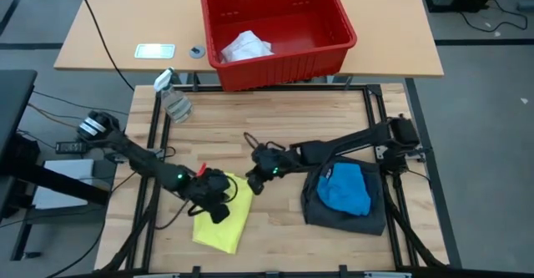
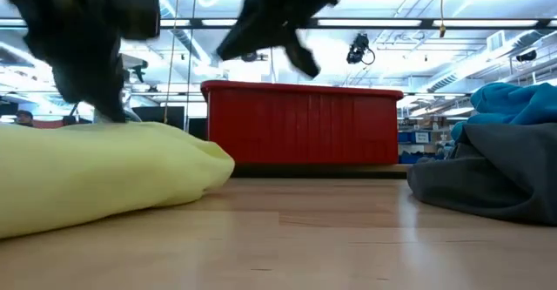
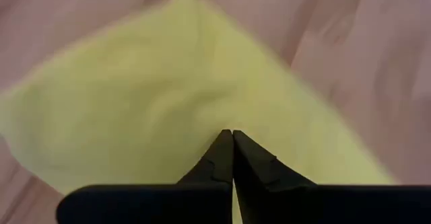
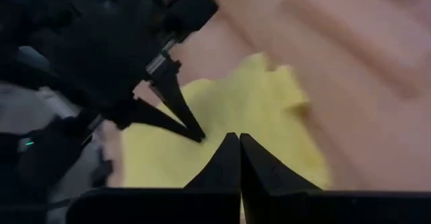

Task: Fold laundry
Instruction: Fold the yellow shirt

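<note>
Yellow shirt (image 1: 224,219), lower centre: partly folded, both claws clenched empty above it. Blue piece (image 1: 346,188) and grey shorts (image 1: 344,211), right: unfolded.

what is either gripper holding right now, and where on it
Nothing visibly. The left gripper and right gripper both have their fingers shut together with no cloth between them, over the yellow shirt.

A red slotted basket (image 1: 334,40) sits on the light tabletop behind the wooden work table (image 1: 275,123) — something white and crumpled (image 1: 244,47) lies inside it. A clear spray bottle (image 1: 173,98) lies by the work table's far left corner — beyond it, a small flat white card (image 1: 155,51) and a round dark disc (image 1: 196,52).
</note>
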Available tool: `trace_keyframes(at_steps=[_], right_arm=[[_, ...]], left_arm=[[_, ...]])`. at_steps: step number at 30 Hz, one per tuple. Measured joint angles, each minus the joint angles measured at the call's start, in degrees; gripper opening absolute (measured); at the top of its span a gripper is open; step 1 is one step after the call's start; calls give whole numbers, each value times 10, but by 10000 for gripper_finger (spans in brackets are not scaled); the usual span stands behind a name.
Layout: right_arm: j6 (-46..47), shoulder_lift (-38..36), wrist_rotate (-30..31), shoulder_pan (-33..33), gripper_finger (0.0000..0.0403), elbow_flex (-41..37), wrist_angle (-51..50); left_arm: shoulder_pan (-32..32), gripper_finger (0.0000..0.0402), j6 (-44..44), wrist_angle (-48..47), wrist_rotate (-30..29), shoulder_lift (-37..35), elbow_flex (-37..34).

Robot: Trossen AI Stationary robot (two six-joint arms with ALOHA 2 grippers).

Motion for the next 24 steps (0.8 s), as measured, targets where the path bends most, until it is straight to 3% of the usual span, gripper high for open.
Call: trace_keyframes(at_steps=[4, 8, 13, 19, 24], right_arm=[[18, -46, 60, 16, 1, 0, -75], [44, -66, 107, 46, 2, 0, -116], [77, -66, 147, 77, 2, 0, -118], [108, -52, 154, 97, 2, 0, -118], [132, -52, 167, 100, 2, 0, -119]], left_arm=[[10, 7, 20, -13, 78, 10, -36], [-36, 7, -14, -9, 134, -3, -79], [-162, 7, -109, -32, 138, -43, -100], [-317, 6, -286, -146, 102, -78, -101], [-378, 6, -354, -166, 57, -82, -101]])
